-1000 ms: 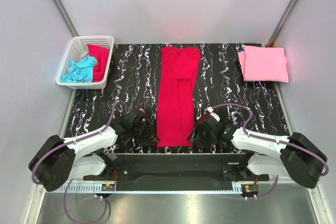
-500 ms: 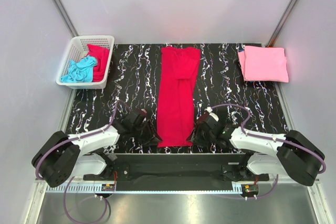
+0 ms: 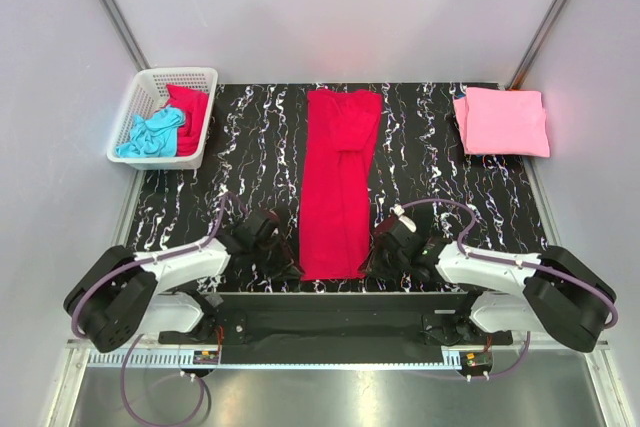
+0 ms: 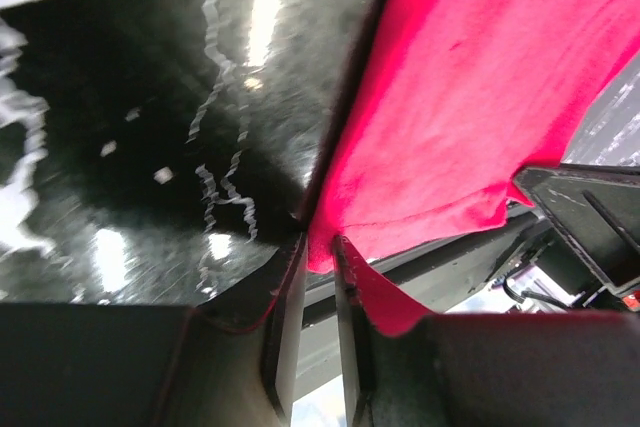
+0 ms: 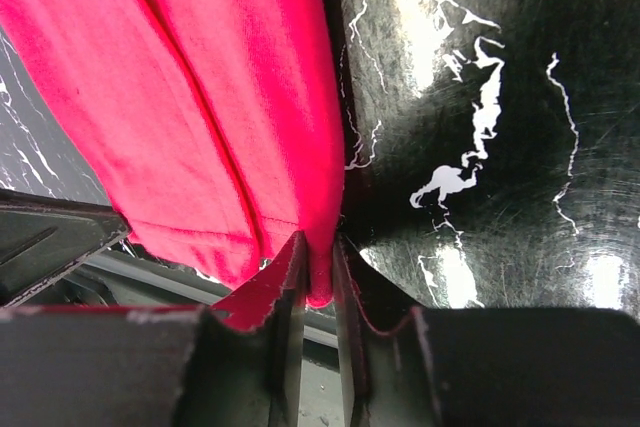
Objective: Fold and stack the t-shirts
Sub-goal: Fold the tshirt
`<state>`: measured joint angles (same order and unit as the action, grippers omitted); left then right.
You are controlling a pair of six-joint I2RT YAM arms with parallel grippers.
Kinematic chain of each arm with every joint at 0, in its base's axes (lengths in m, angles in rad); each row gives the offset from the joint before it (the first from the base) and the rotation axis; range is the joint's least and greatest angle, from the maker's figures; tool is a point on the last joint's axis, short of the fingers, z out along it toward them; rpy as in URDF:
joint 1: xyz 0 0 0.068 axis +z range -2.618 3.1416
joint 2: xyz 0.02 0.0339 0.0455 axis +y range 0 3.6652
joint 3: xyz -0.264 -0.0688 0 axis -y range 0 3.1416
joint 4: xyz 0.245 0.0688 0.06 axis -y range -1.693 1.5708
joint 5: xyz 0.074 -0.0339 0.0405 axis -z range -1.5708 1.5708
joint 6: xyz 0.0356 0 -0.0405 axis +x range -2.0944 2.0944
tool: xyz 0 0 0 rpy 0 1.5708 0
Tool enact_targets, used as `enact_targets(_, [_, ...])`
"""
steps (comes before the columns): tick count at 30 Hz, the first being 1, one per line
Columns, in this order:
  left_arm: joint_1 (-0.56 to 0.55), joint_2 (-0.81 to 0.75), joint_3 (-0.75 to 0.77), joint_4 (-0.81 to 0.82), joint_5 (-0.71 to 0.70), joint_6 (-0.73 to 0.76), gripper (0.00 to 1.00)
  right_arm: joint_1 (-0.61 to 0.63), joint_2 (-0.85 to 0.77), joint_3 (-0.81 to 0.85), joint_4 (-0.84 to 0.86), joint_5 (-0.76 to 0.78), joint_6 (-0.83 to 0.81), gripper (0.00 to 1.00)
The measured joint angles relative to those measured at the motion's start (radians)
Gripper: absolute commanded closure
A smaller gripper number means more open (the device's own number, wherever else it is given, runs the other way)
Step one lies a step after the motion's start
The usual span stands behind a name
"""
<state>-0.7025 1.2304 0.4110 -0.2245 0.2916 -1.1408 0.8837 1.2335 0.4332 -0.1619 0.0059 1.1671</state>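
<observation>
Pinching crimson t-shirt [image 3: 340, 182]: left hand [image 4: 320, 243], right hand [image 5: 318, 241]

The crimson t-shirt [image 3: 340, 182] is soft, matt cloth on a glossy black desk [image 3: 250, 152] with white marble-like veining and bright reflections, while left of that shirt stands a white plastic lattice basket [image 3: 181, 73] and right of it a pink t-shirt [image 3: 503, 122] of smooth matt cloth
</observation>
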Motion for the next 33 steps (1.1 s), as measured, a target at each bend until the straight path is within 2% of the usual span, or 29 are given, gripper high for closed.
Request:
enact_targets(8, [0.0,0.076,0.015,0.099,0.042,0.0,0.74,0.0,0.019,0.007,0.012,-0.01,0.0,0.78])
enact_targets(11, [0.0,0.078,0.015,0.103,0.044,0.0,0.81,0.0,0.027,0.012,0.013,-0.014,-0.001,0.8])
enact_targets(13, [0.0,0.078,0.015,0.097,0.041,0.004,0.93,0.0,0.033,0.014,0.015,-0.018,-0.003,0.96])
enact_targets(14, [0.0,0.077,0.015,0.094,0.039,0.003,0.98,0.0,0.037,0.015,0.016,-0.019,-0.004,1.0])
enact_targets(25, [-0.001,-0.027,0.015,-0.037,-0.045,0.027,1.0,0.0,0.044,0.024,0.007,-0.022,-0.004,1.0])
enact_targets(33, [-0.005,-0.166,0.027,-0.108,-0.092,0.052,1.0,0.003,0.027,0.054,-0.091,-0.002,-0.04,1.0])
